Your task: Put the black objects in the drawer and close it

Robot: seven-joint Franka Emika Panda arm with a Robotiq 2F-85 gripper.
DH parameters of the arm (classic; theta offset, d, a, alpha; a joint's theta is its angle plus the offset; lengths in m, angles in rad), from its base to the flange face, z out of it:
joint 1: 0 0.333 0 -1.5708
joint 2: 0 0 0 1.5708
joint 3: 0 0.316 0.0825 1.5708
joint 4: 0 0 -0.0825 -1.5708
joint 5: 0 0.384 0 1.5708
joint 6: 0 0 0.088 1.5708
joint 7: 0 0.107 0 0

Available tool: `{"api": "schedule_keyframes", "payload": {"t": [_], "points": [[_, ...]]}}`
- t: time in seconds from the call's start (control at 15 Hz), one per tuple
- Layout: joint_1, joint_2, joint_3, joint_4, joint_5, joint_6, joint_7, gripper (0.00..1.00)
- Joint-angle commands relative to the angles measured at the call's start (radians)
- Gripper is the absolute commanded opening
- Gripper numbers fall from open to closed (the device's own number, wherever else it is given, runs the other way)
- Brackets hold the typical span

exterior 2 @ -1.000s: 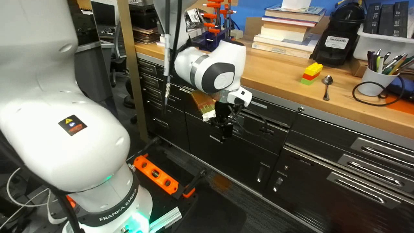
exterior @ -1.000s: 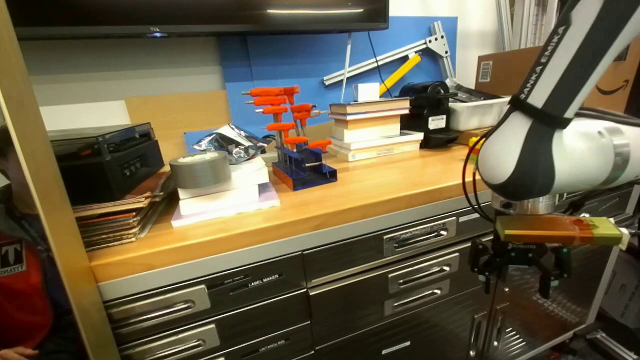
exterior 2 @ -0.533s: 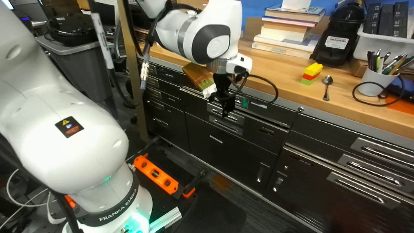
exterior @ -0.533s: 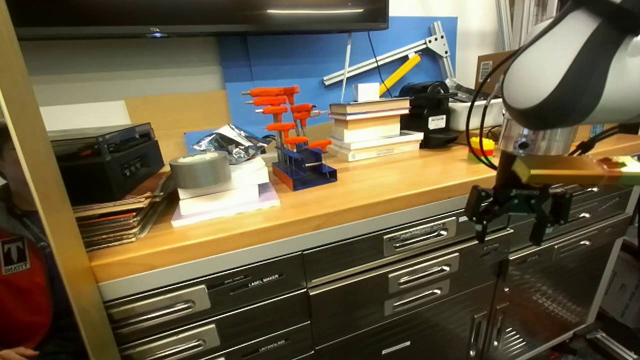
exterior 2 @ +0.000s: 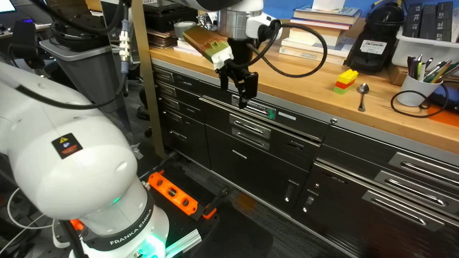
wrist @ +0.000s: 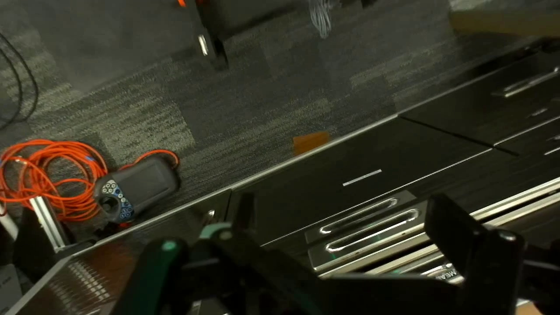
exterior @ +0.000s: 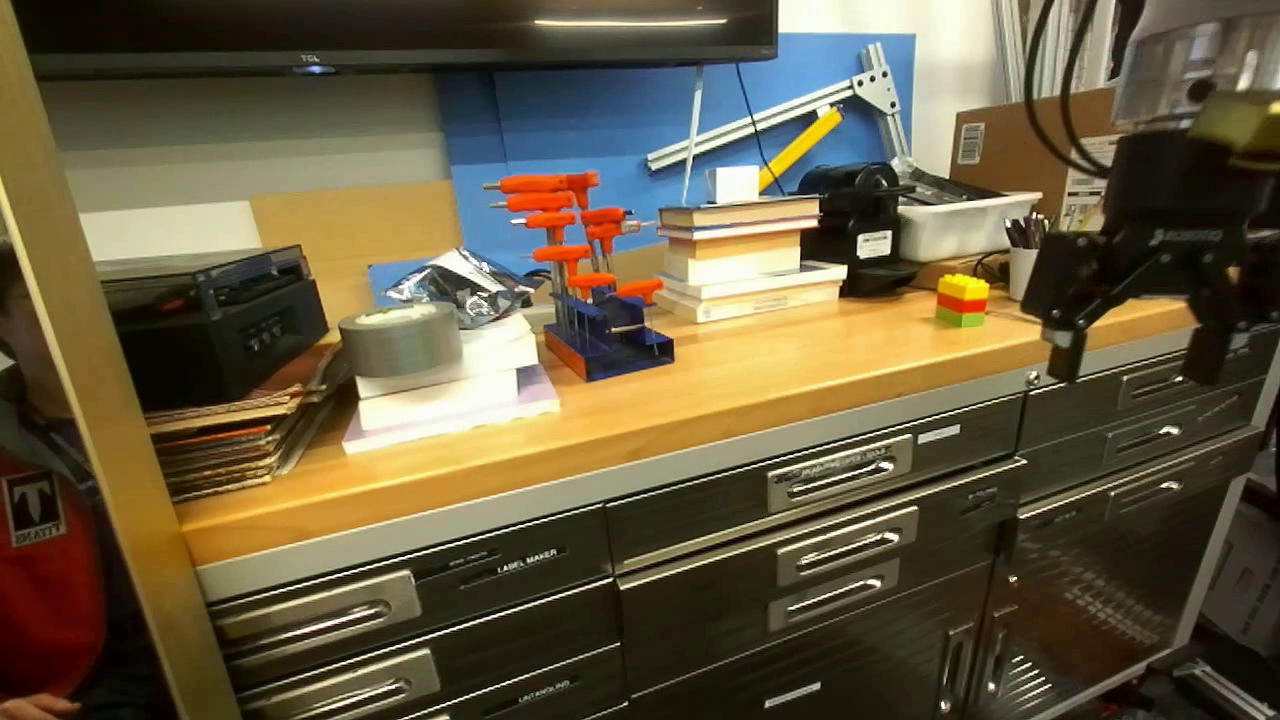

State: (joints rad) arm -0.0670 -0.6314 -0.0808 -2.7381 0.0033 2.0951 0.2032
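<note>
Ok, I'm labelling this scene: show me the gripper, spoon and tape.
Gripper (exterior: 1138, 363), in an exterior view: between its fingertips.
Spoon (exterior 2: 362, 97), in an exterior view: handle.
Tape (exterior: 402, 345), in an exterior view: outer side.

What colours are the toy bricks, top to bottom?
Yellow, red, green; the bricks show best in an exterior view.

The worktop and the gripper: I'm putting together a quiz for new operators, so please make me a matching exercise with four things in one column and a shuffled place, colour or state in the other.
Things:
1. spoon
2. gripper
3. pens
4. toy bricks

Places, colours, states:
A. yellow over red over green
B. standing in a white cup
C. silvery, lying on the wooden worktop
D. open, holding nothing

Right pairs: 1-C, 2-D, 3-B, 4-A
</note>
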Motion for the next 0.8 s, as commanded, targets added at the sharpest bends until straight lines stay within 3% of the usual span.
{"api": "schedule_keyframes", "payload": {"t": [0.0,0.27,0.33,0.73], "points": [[-0.059,-0.208,0.02,-0.005,-0.035,-0.231,-0.036,1.0],[-0.094,-0.335,0.011,-0.004,-0.089,-0.368,-0.068,1.0],[-0.08,-0.27,0.014,-0.003,-0.062,-0.326,-0.048,1.0],[-0.09,-0.322,0.011,-0.008,-0.071,-0.36,-0.057,1.0]]}}
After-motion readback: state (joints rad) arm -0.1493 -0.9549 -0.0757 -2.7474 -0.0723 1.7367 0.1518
